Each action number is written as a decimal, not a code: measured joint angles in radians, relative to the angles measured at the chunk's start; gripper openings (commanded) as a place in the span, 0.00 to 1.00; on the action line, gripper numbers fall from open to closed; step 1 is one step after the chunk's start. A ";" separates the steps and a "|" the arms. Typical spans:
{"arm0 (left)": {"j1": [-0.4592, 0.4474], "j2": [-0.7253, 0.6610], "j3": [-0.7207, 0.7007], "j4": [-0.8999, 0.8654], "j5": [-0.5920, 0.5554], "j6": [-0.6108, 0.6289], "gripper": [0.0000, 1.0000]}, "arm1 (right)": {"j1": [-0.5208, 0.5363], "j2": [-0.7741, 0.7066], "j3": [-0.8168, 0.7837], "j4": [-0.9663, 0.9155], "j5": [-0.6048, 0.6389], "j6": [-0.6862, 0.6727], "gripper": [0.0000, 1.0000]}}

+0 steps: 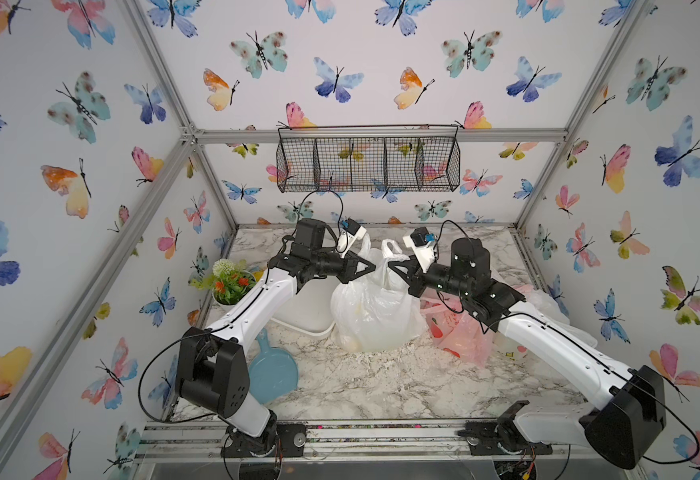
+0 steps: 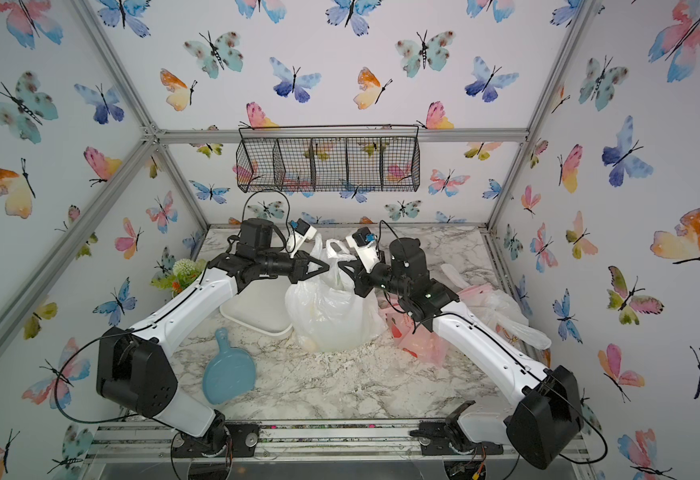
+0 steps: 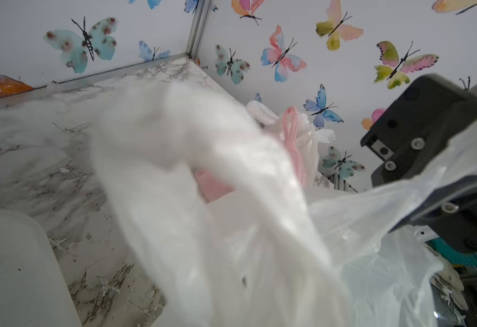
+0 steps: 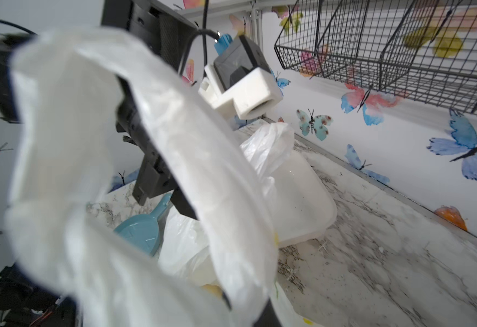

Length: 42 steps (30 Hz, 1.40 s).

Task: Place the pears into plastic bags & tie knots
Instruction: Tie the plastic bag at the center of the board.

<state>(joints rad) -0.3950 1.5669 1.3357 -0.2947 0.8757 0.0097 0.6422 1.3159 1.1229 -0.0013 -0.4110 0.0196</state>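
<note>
Pinching handles of the white bag (image 1: 375,316), left pincer (image 1: 371,268) and right pincer (image 1: 390,266) both clenched; pears (image 1: 354,343) seemingly inside, knot not yet tied.

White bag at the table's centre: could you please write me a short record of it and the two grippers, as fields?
Bag: white bag, upright at centre, handles raised, no knot yet
Left gripper: shut on one handle
Right gripper: shut on the other handle
Contents: pale rounded shapes show through, too faint to count
Neighbours: pink bag on the right arm's side, white tray on the left arm's
</note>
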 measured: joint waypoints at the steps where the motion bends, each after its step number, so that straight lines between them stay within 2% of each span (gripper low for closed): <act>1: 0.000 0.001 0.008 -0.024 0.007 0.020 0.08 | 0.016 0.023 0.031 -0.035 0.029 -0.016 0.03; 6: -0.003 0.001 0.058 -0.115 0.044 0.124 0.12 | 0.077 0.142 0.171 -0.192 0.162 -0.098 0.03; 10: -0.005 0.001 0.065 -0.153 0.068 0.168 0.17 | 0.111 0.189 0.222 -0.270 0.225 -0.157 0.03; 11: -0.005 0.001 0.066 -0.163 0.073 0.177 0.23 | 0.120 0.194 0.225 -0.283 0.239 -0.174 0.03; 13: -0.005 0.001 0.071 -0.184 0.088 0.198 0.45 | 0.133 0.197 0.225 -0.304 0.261 -0.198 0.03; 14: -0.005 0.001 0.072 -0.188 0.093 0.210 0.51 | 0.138 0.197 0.226 -0.315 0.266 -0.210 0.03; 18: -0.005 -0.003 0.068 -0.204 0.101 0.260 0.63 | 0.147 0.218 0.256 -0.360 0.283 -0.250 0.03; 25: 0.009 -0.077 -0.020 -0.191 0.125 0.307 0.78 | 0.157 0.240 0.281 -0.391 0.291 -0.285 0.03; 29: 0.033 -0.109 -0.041 -0.140 0.144 0.284 0.78 | 0.179 0.240 0.281 -0.416 0.303 -0.311 0.03; 33: 0.045 -0.102 -0.009 -0.118 0.148 0.265 0.74 | 0.192 0.242 0.285 -0.436 0.307 -0.328 0.03; 38: 0.048 -0.082 0.017 -0.090 0.175 0.240 0.65 | 0.197 0.249 0.302 -0.438 0.311 -0.338 0.03; 42: 0.048 -0.063 0.016 -0.076 0.199 0.224 0.49 | 0.196 0.249 0.304 -0.439 0.310 -0.339 0.03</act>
<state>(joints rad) -0.3470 1.5040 1.3521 -0.3706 1.0744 0.2340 0.8387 1.5654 1.4269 -0.4408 -0.1009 -0.3195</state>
